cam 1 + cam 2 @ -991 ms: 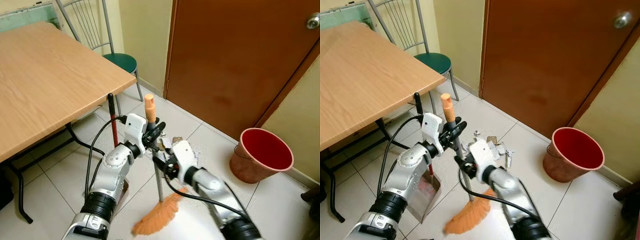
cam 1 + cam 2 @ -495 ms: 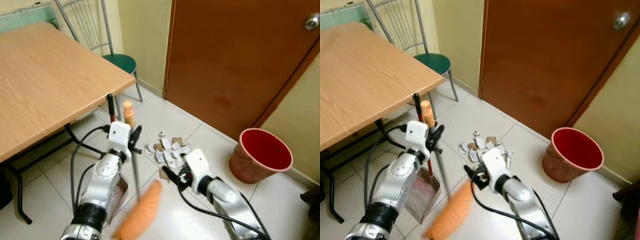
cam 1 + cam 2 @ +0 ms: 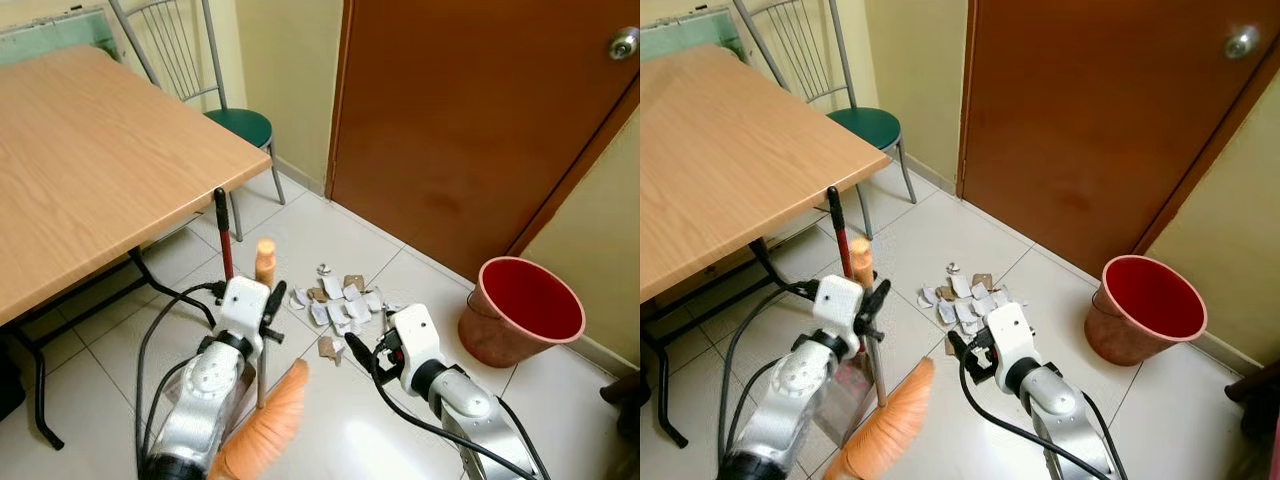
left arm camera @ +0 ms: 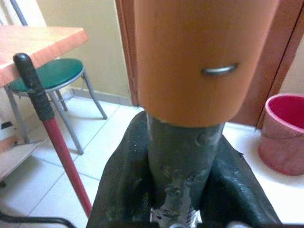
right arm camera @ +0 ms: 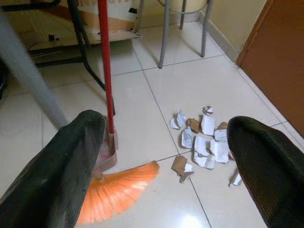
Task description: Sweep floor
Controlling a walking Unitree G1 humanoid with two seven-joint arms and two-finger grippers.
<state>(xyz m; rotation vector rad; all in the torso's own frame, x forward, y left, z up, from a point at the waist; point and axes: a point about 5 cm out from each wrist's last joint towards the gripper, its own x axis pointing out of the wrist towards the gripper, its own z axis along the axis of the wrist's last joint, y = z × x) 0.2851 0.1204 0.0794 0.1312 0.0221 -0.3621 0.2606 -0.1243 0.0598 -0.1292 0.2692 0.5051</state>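
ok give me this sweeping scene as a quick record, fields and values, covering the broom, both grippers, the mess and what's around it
broom: orange-topped handle held near upright, orange bristles low on the tile
left gripper: fingers shut on the broom shaft just under the orange cap
right gripper: fingers open, holding nothing, high above the tile and the scraps
debris: paper scraps in a small pile on the white tile
dustpan: with red handle, standing beside the left arm
bucket: red bucket on the floor near the brown door
furniture: wooden table, green-seated chair
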